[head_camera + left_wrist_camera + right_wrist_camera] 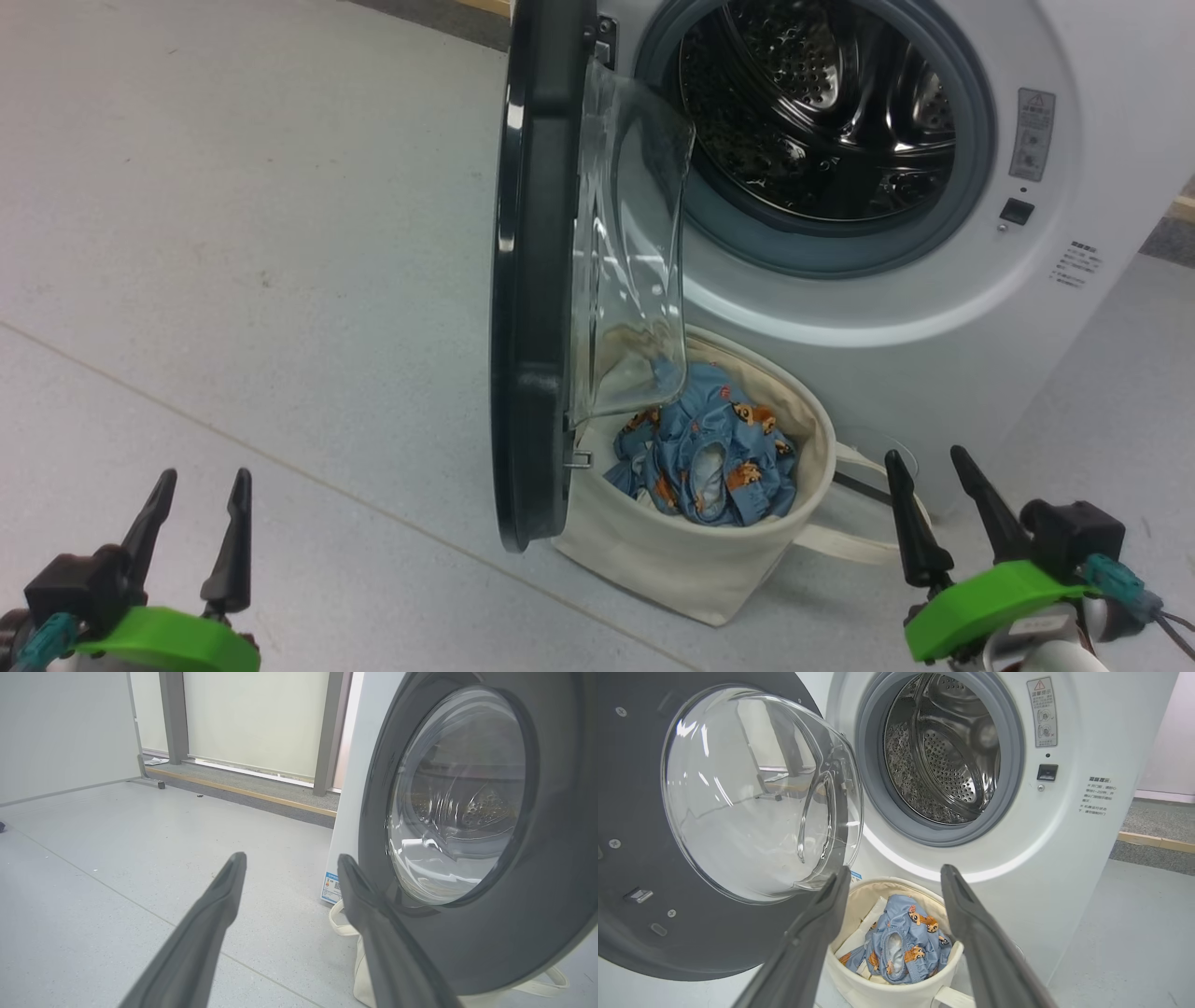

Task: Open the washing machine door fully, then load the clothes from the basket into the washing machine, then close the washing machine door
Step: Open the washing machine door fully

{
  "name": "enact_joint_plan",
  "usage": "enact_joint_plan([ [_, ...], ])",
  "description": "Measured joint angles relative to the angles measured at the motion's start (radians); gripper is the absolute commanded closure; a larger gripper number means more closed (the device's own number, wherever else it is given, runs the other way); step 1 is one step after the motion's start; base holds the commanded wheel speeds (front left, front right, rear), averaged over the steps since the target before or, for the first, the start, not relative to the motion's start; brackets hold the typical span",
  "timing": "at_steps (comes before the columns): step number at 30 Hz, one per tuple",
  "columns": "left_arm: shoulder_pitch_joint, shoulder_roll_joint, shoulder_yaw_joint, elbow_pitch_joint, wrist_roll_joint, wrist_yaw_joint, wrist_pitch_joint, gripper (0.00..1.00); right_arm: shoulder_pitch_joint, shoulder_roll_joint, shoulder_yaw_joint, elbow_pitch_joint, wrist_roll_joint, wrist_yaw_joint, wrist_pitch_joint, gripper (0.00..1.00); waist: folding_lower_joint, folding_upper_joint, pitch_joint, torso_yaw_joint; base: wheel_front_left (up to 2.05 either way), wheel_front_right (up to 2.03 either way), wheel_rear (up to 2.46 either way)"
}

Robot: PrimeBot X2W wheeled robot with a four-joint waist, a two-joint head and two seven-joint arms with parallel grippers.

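With left fingers [154, 513] and right fingers [910, 523] apart and empty, pinch clothes [709, 457] at the raised bunched fold in basket [653, 560]; expect soft, light, limp fabric.

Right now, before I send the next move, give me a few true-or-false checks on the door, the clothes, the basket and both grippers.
1. The washing machine door stands open. True.
2. The clothes lie in the basket, which stands in front of the washing machine. True.
3. A garment lies in the drum. False: the part of the drum in view is empty.
4. The right gripper is shut on the clothes. False: it is open, holds nothing and is clear of the basket.
5. The left gripper is open and holds nothing. True.
6. The basket lies tipped on its side. False: it stands upright, mouth up.
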Motion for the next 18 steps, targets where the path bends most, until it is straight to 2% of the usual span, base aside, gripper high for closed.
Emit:
enact_joint_plan([
  [6, 0.000, 0.001, 0.000, 0.003, -0.007, 0.000, 0.000, 0.00, 0.000, 0.020, -0.028, 0.008, -0.047, 0.000, 0.000, 0.00, 0.0000, 0.0000, -0.002, -0.001, 0.00, 0.00, 0.00],
  [18, 0.000, 0.006, -0.005, 0.012, -0.007, 0.000, 0.000, 0.00, 0.001, 0.036, -0.044, 0.002, -0.054, 0.000, 0.000, 0.00, 0.0001, 0.0000, 0.000, -0.004, 0.00, 0.00, 0.00],
])
